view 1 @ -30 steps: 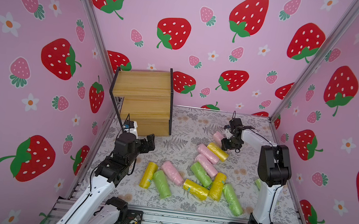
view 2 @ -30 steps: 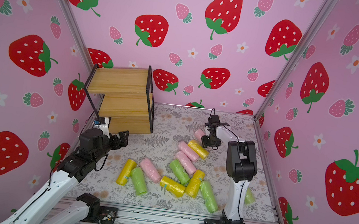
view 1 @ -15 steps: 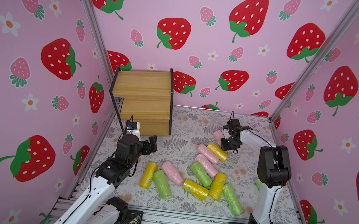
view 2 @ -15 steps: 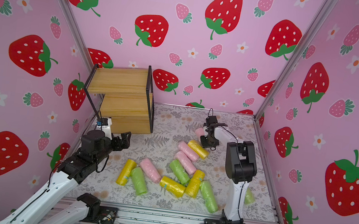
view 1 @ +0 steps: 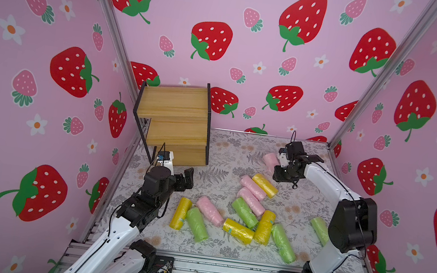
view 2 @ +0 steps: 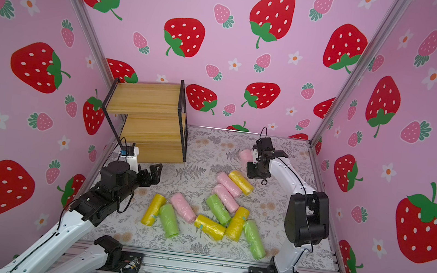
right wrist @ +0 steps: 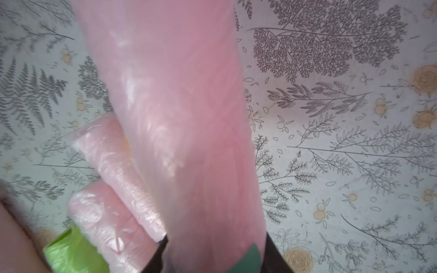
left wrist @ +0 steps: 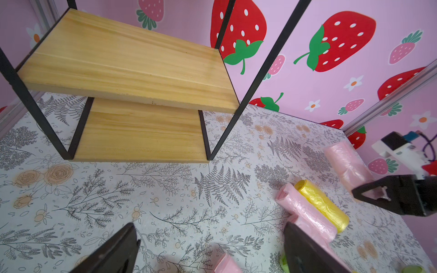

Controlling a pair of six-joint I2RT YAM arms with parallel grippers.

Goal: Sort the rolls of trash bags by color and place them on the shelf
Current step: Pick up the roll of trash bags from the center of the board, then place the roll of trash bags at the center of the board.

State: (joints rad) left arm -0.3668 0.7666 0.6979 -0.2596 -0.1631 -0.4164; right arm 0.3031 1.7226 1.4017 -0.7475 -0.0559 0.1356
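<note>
The shelf (view 1: 175, 126) (view 2: 150, 122) (left wrist: 132, 71) stands at the back left, and its wooden boards are bare. My right gripper (view 1: 277, 162) (view 2: 251, 158) (right wrist: 214, 250) is shut on a pale pink roll (view 1: 270, 159) (view 2: 245, 155) (right wrist: 179, 118) at the back right. The other rolls lie loose on the mat in both top views: pink (view 1: 210, 210), yellow (view 1: 265, 185) and green (view 1: 244, 212). My left gripper (view 1: 187, 180) (view 2: 153, 174) (left wrist: 210, 234) is open and empty, in front of the shelf and left of the pile.
A lone green roll (view 1: 319, 231) lies beside the right arm's upright link. A yellow roll (view 1: 181, 213) and a green roll (view 1: 197, 224) lie closest to the left arm. Pink walls close in the floral mat (view 1: 226, 155) on three sides.
The right gripper's jaws closed on the pink roll. The left gripper shifted slightly right.
</note>
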